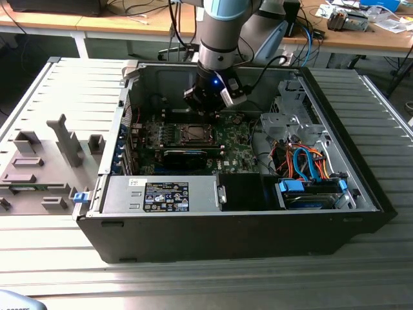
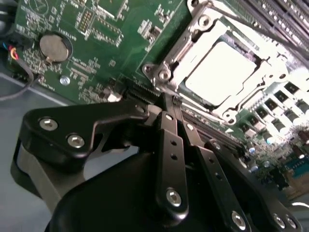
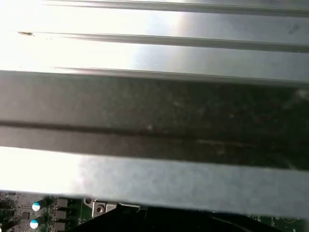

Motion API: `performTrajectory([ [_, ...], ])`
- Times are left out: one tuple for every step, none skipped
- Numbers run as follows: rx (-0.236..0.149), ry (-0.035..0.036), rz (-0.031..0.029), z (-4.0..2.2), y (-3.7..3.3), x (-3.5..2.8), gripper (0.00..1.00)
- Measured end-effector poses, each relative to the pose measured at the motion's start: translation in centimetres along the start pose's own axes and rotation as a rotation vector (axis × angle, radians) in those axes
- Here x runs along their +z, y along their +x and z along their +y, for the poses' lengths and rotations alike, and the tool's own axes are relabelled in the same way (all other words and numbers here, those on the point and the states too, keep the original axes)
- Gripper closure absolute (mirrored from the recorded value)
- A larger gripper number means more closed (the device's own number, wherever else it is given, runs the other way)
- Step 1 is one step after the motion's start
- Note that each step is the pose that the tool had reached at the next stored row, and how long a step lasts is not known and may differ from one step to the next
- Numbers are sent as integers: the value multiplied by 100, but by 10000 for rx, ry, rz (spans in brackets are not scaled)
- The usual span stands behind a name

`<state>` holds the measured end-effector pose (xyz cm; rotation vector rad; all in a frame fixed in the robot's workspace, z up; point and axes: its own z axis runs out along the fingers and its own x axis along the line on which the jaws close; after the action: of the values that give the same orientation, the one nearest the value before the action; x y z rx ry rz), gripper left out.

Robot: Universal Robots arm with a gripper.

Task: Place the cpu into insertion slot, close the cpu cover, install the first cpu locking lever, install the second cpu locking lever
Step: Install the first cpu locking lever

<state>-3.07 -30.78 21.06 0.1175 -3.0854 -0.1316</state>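
Cpu (image 2: 219, 72) sits in insertion slot (image 2: 166, 72); your hand (image 2: 169, 108), fingers together, could scrape nearby board.

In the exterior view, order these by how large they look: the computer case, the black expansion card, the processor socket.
1. computer case, by far the largest.
2. black expansion card, a long bar.
3. processor socket, shorter but squarer; its rank against the card is unsure.

Ribbed grey metal table (image 1: 387, 116) w/ open black PC case (image 1: 258, 232) lying on its side mid-table, and grey fixture tray (image 1: 39, 161) w/ upright blocks just beside case, on exterior view's left.
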Motion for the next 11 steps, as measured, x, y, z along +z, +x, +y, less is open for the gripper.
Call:
performTrajectory([
  [-1,-24,-19,2,23,-3,89],
  [-5,-37,-37,4,42,-8,89],
  [-7,-46,-57,5,59,-11,89],
  [-7,-53,-75,-5,75,-13,89],
  [-10,-53,-76,-25,79,-14,89],
  [-8,-54,-78,-71,83,-18,89],
  [-9,-53,-76,-115,87,-22,89],
  [-7,-54,-77,-186,93,-27,89],
  [-7,-53,-76,-236,97,-31,89],
  [-10,-53,-76,-320,103,-37,89],
  [-8,-53,-76,-387,108,-42,89],
])
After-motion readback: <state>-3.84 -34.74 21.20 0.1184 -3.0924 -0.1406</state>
